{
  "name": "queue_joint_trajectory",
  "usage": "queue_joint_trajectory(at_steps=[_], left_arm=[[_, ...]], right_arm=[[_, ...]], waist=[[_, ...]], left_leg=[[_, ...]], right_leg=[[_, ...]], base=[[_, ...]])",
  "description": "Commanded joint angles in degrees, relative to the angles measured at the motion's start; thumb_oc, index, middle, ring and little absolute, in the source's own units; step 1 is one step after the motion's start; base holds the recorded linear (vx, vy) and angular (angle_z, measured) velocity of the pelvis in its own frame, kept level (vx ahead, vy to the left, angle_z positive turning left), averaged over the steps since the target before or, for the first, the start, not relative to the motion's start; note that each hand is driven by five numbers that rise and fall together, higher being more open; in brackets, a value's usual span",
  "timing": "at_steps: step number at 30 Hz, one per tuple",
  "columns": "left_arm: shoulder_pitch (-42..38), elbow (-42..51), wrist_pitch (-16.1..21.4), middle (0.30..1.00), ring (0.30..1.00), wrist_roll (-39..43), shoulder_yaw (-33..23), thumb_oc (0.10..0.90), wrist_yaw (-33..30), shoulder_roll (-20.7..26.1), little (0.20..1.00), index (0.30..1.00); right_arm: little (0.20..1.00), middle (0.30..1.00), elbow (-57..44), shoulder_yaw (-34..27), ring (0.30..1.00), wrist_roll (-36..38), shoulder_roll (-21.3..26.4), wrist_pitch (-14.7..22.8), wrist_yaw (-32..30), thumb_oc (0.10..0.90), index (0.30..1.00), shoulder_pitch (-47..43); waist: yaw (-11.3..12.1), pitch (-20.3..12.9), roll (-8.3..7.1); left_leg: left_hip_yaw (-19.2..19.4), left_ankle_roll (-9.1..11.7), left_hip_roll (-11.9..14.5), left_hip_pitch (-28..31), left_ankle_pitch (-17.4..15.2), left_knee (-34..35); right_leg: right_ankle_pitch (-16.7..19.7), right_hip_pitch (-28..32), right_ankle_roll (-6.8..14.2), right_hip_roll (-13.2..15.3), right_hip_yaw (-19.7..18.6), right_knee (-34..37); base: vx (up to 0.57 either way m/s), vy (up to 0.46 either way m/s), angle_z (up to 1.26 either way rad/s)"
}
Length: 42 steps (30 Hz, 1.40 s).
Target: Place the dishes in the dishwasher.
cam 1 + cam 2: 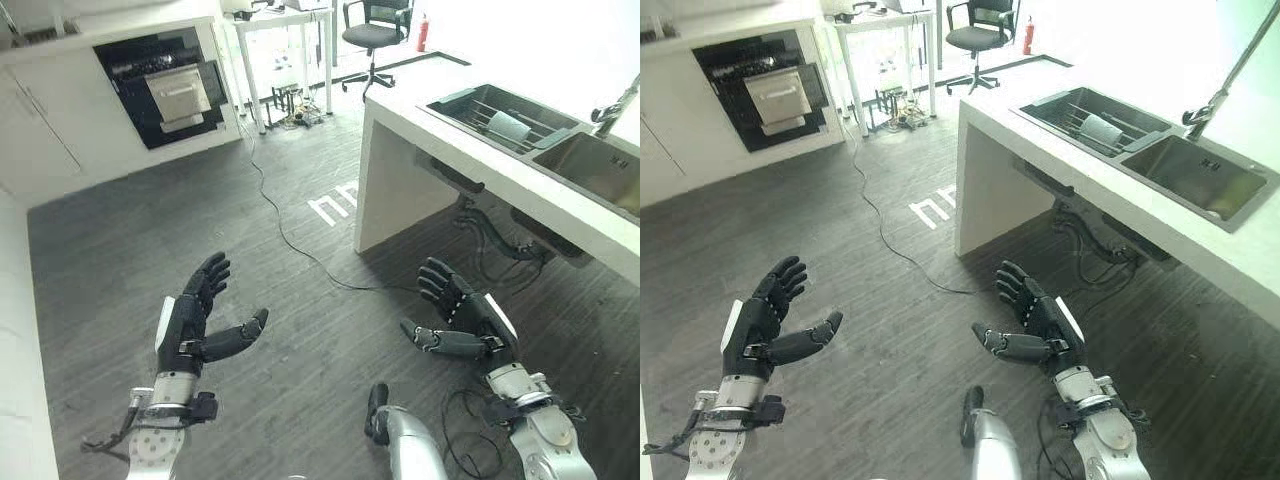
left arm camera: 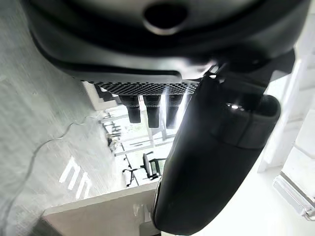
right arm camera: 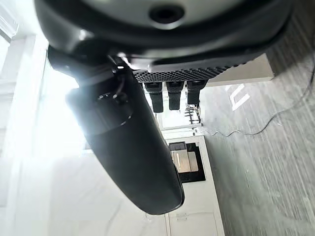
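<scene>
The dishwasher point(image 1: 165, 85) stands built into the white cabinets at the far left, its dark front showing racks inside. A pale dish point(image 1: 508, 127) lies in the dark drying rack point(image 1: 470, 102) set into the white counter at the right. My left hand point(image 1: 190, 320) hovers over the floor at the lower left, fingers straight, holding nothing. My right hand point(image 1: 462, 310) hangs at the lower right, below the counter's edge, fingers relaxed and empty. Both hands are far from the dish and from the dishwasher.
A steel sink point(image 1: 595, 165) with a tap point(image 1: 615, 108) sits beside the rack. The white counter block point(image 1: 400, 170) juts into the dark wooden floor. A white table point(image 1: 285, 40) and an office chair point(image 1: 375, 35) stand at the back.
</scene>
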<state>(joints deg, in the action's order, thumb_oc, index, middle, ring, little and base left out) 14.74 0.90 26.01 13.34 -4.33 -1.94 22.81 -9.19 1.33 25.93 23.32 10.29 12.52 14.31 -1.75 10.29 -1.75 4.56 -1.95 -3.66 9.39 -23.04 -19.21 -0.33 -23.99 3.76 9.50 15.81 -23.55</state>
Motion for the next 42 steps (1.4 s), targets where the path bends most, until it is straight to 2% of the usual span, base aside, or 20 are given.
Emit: queue_joint_trajectory(at_steps=[1, 2, 3, 5, 6, 7, 8, 9, 11, 13, 14, 15, 16, 18, 21, 24, 30, 36, 39, 42], left_arm=[[-7.74, 7.32, 7.79, 0.900, 0.900, 2.40, -1.44, 0.800, -0.15, 4.17, 0.900, 0.900], [-8.25, 7.53, 8.79, 0.900, 0.900, 3.38, -1.02, 0.800, -0.13, 3.69, 0.900, 0.900], [-8.34, 7.58, 8.97, 0.900, 0.900, 3.72, -0.97, 0.800, 0.07, 3.59, 0.900, 0.900], [-8.73, 9.15, 10.76, 0.900, 0.900, 5.47, -0.71, 0.800, 0.86, 2.88, 0.900, 0.900], [-8.90, 9.76, 11.24, 0.900, 0.900, 5.62, -0.54, 0.800, 1.00, 2.64, 0.900, 0.900], [-9.10, 11.53, 12.35, 0.900, 0.900, 6.57, -0.11, 0.800, 1.49, 1.98, 0.900, 0.900], [-8.84, 12.58, 13.48, 0.900, 0.900, 7.25, -0.06, 0.800, 1.85, 1.60, 0.900, 0.900], [-8.76, 13.02, 13.96, 0.900, 0.900, 7.44, -0.07, 0.800, 1.99, 1.48, 0.900, 0.900], [-8.86, 14.21, 14.61, 0.900, 0.900, 7.84, -0.65, 0.800, 2.00, 0.96, 0.900, 0.900], [-8.26, 15.30, 14.58, 0.900, 0.900, 8.67, -1.68, 0.800, 2.00, 0.87, 0.900, 0.900], [-7.80, 15.98, 14.43, 0.900, 0.900, 9.39, -2.38, 0.800, 2.14, 1.27, 0.900, 0.900], [-7.48, 16.30, 14.39, 0.900, 0.900, 10.13, -2.57, 0.800, 2.54, 1.39, 0.900, 0.900], [-7.09, 17.14, 14.27, 0.900, 0.900, 10.86, -2.80, 0.800, 2.45, 1.42, 0.900, 0.900], [-6.32, 18.75, 15.35, 0.900, 0.900, 9.28, -2.94, 0.800, 2.23, 0.62, 0.900, 0.900], [-6.05, 19.94, 16.89, 0.900, 0.900, 7.36, -2.61, 0.800, 2.61, 0.11, 0.900, 0.900], [-8.26, 18.93, 16.08, 0.900, 0.900, 7.15, -2.42, 0.800, 0.99, 1.60, 0.900, 0.900], [-12.31, 17.76, 12.67, 0.900, 0.900, 9.70, -1.83, 0.800, 4.30, 2.99, 0.900, 0.900], [-12.44, 19.34, 12.08, 0.900, 0.900, 8.20, -1.85, 0.800, 4.89, 3.08, 0.900, 0.900], [-12.61, 20.16, 11.17, 0.900, 0.900, 6.53, -2.19, 0.800, 2.89, 3.37, 0.900, 0.900], [-13.26, 19.62, 11.40, 0.900, 0.900, 8.05, -2.13, 0.800, 3.65, 3.92, 0.900, 0.900]], right_arm=[[0.900, 0.900, -5.34, -3.70, 0.900, 2.54, 1.54, 8.84, -1.41, 0.800, 0.900, -6.86], [0.900, 0.900, -5.77, -3.82, 0.900, 2.57, 1.81, 9.10, -1.17, 0.800, 0.900, -7.20], [0.900, 0.900, -5.88, -3.93, 0.900, 2.56, 1.92, 9.14, -1.06, 0.800, 0.900, -7.22], [0.900, 0.900, -6.65, -4.77, 0.900, 2.33, 2.76, 9.35, -0.47, 0.800, 0.900, -7.23], [0.900, 0.900, -6.88, -4.96, 0.900, 2.16, 2.94, 9.45, -0.56, 0.800, 0.900, -7.25], [0.900, 0.900, -7.47, -5.37, 0.900, 2.21, 3.73, 9.61, -0.83, 0.800, 0.900, -7.43], [0.900, 0.900, -7.70, -5.56, 0.900, 2.22, 4.10, 9.99, -0.64, 0.800, 0.900, -7.52], [0.900, 0.900, -7.81, -5.76, 0.900, 2.36, 4.19, 10.21, -0.40, 0.800, 0.900, -7.55], [0.900, 0.900, -9.13, -6.25, 0.900, 2.80, 4.70, 9.90, 0.12, 0.800, 0.900, -7.65], [0.900, 0.900, -9.79, -6.27, 0.900, 3.17, 4.91, 9.55, 1.25, 0.800, 0.900, -8.29], [0.900, 0.900, -10.32, -6.29, 0.900, 3.44, 5.05, 8.70, 1.86, 0.800, 0.900, -9.03], [0.900, 0.900, -10.73, -5.96, 0.900, 3.14, 4.81, 8.11, 1.97, 0.800, 0.900, -9.58], [0.900, 0.900, -11.48, -5.62, 0.900, 3.24, 4.60, 7.01, 2.65, 0.800, 0.900, -10.22], [0.900, 0.900, -12.34, -5.34, 0.900, 3.45, 4.43, 6.17, 3.85, 0.800, 0.900, -10.22], [0.900, 0.900, -13.36, -5.50, 0.900, 4.28, 5.12, 6.21, 4.21, 0.800, 0.900, -9.64], [0.900, 0.900, -12.75, -5.91, 0.900, 6.34, 6.17, 6.94, 4.88, 0.800, 0.900, -9.41], [0.900, 0.900, -14.27, -6.79, 0.900, 4.49, 3.75, 6.25, 1.38, 0.800, 0.900, -8.76], [0.900, 0.900, -13.89, -4.55, 0.900, 5.10, 0.38, 5.49, 1.88, 0.800, 0.900, -9.63], [0.900, 0.900, -13.69, -3.08, 0.900, 5.86, 0.36, 4.87, 2.55, 0.800, 0.900, -10.35], [0.900, 0.900, -13.18, -3.44, 0.900, 7.10, 1.41, 4.86, 2.28, 0.800, 0.900, -10.99]], waist=[[-0.88, -6.75, -0.54], [-1.04, -7.36, -0.31], [-1.04, -7.39, -0.29], [-1.48, -7.84, -0.34], [-1.54, -7.79, -0.46], [-1.39, -7.36, -1.53], [-1.17, -6.89, -1.65], [-1.01, -6.78, -2.38], [0.01, -5.17, -3.05], [0.89, -4.58, -3.29], [1.19, -4.62, -3.12], [1.57, -4.57, -2.70], [2.51, -4.34, -0.93], [3.47, -4.71, 0.17], [4.15, -4.75, 0.96], [3.18, -5.39, 1.27], [3.26, -7.01, 0.45], [4.03, -6.51, 1.04], [3.83, -5.53, 1.29], [3.62, -4.50, 0.16]], left_leg=[[0.71, 1.49, 1.48, 0.21, 11.87, 2.02], [1.64, 3.09, 2.52, 1.41, 16.69, 2.02], [1.77, 3.52, 2.68, 1.75, 17.77, 2.02], [2.37, 6.31, 3.70, 3.35, 25.57, 0.11], [2.46, 7.08, 4.10, 2.47, 27.37, -2.19], [2.71, 8.19, 3.93, -2.20, 30.46, -13.02], [2.27, 8.62, 4.39, -6.08, 30.78, -20.74], [2.19, 8.27, 4.30, -8.77, 31.50, -23.32], [1.08, 5.48, 3.76, -17.53, 27.68, -26.21], [1.85, 3.85, 3.12, -18.88, 25.50, -17.98], [1.95, 3.62, 3.78, -17.88, 25.74, -8.04], [0.79, 3.67, 3.94, -16.75, 26.18, 0.98], [-4.46, 4.19, 5.19, -21.77, 23.49, 2.02], [-9.99, 5.40, 5.64, -26.30, 23.58, 2.02], [-11.81, 6.21, 6.94, -29.24, 25.29, 2.02], [-10.07, 5.56, 7.38, -27.40, 21.72, 2.02], [-9.80, 2.79, 4.02, -24.30, 18.85, 2.02], [-9.81, -1.39, 0.90, -21.01, 17.11, 2.02], [-7.89, -1.04, 1.47, -18.84, 16.23, 2.02], [-5.95, -0.10, 0.81, -18.03, 15.83, 2.02]], right_leg=[[1.97, 6.69, 2.16, -1.26, 0.73, 6.36], [0.71, 8.00, 1.02, -1.76, 0.75, 6.36], [0.40, 8.31, 0.74, -1.91, 0.65, 6.36], [-1.62, 10.06, -1.23, -3.11, -0.50, 6.36], [-2.11, 10.63, -1.80, -3.47, -0.90, 6.36], [-3.09, 12.19, -3.32, -3.65, -2.09, 6.36], [-3.81, 13.39, -4.31, -4.32, -2.63, 6.36], [-3.82, 13.64, -4.63, -3.90, -3.10, 6.36], [-4.17, 15.62, -4.69, -4.61, -5.29, 6.36], [-4.90, 16.73, -3.99, -5.41, -8.10, 6.36], [-5.60, 17.11, -3.49, -6.37, -10.16, 6.36], [-6.52, 17.82, -3.01, -7.37, -11.94, 6.36], [-7.34, 18.56, -2.45, -9.62, -14.09, 6.36], [-8.51, 19.38, -2.33, -11.10, -16.53, 6.36], [-10.02, 21.23, -2.33, -11.38, -17.81, 6.36], [-10.51, 23.00, -0.56, -8.02, -16.71, 6.36], [-9.19, 24.66, 2.12, -3.12, -14.18, 6.36], [3.10, 26.42, 2.97, -1.90, -9.53, 2.82], [2.31, 21.60, 2.18, -3.34, -6.54, 1.50], [-3.05, 18.46, 1.06, -5.64, -5.30, 6.36]], base=[[0.65, -0.521, 0.02], [0.41, -0.350, 0.07], [0.28, -0.248, -0.21], [0.27, -0.234, -0.54], [0.32, -0.316, -0.55], [0.29, -0.315, -0.39], [0.27, -0.303, -0.35], [0.25, -0.219, -0.35], [0.23, -0.106, -0.51], [0.25, 0.052, -0.82], [0.37, 0.156, -0.92], [0.41, 0.279, -1.21], [0.35, 0.271, -1.25], [0.31, 0.258, -1.03], [0.25, 0.278, -1.09], [0.23, 0.359, -0.84], [0.23, 0.315, -0.21], [0.17, 0.258, 0.07], [0.10, 0.092, -0.48], [0.08, -0.092, -0.52]])
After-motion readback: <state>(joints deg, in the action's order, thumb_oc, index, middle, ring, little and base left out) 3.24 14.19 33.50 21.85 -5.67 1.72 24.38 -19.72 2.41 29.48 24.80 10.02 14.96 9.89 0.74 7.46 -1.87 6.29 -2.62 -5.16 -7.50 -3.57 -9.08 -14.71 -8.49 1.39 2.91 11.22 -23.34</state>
